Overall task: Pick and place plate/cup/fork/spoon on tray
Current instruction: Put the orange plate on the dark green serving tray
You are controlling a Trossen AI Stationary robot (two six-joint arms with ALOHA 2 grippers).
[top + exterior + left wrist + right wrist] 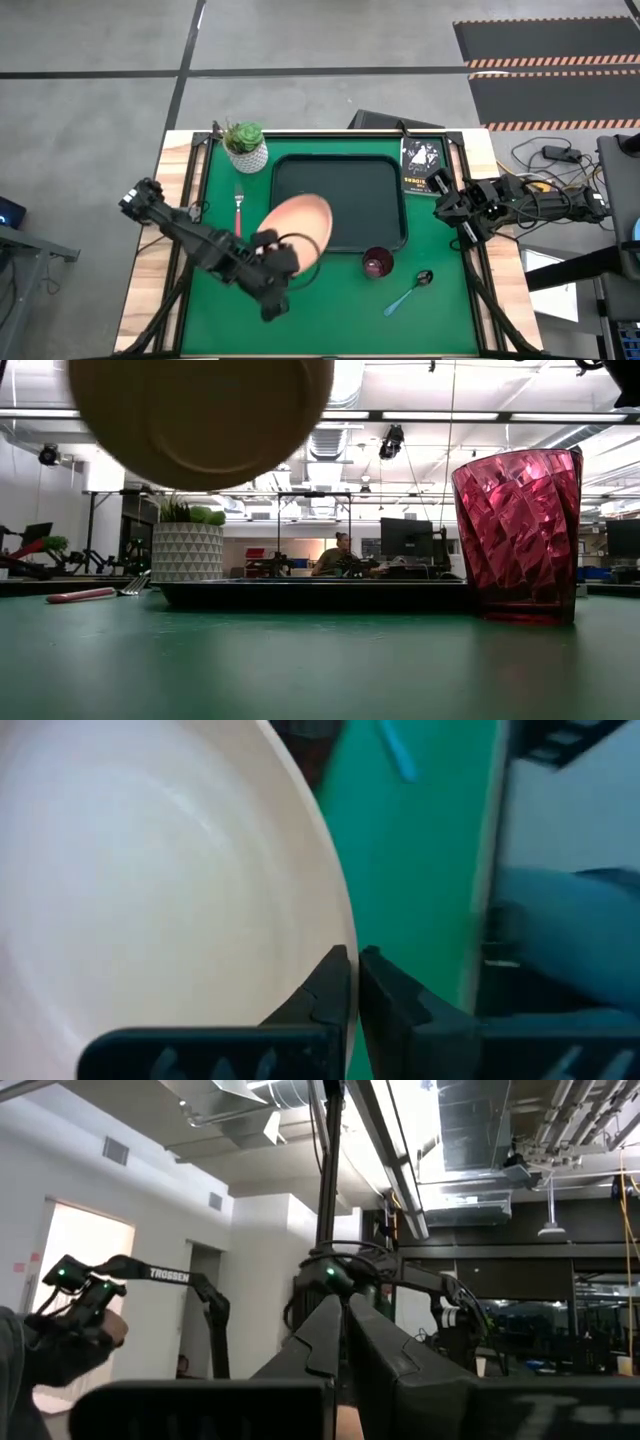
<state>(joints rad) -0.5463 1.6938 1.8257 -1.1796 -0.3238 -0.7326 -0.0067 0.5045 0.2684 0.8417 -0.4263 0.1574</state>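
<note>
The salmon-pink plate (297,228) is in the air over the tray's near left corner; its underside shows high in the low view (200,415). My left gripper (283,262) is shut on it. The dark tray (350,200) lies at mid-table. The maroon cup (377,263) stands upright on the green mat just near of the tray and shows large in the low view (518,535). The blue-handled spoon (408,292) lies on the mat right of the cup. The pink-handled fork (239,210) lies left of the tray. My right gripper (445,205) is shut and empty at the table's right edge. My left gripper pinches the plate's rim (340,935) between its two fingers, at the plate's near edge. The fingers come from the table's near left side, slanting. The plate is lifted clear of the table and tray and is tilted, its underside toward the near edge.
A white pot with a green plant (246,147) stands by the tray's far left corner. A small black booklet (421,163) lies right of the tray at the back. A person sits far off in the room behind the table (340,555).
</note>
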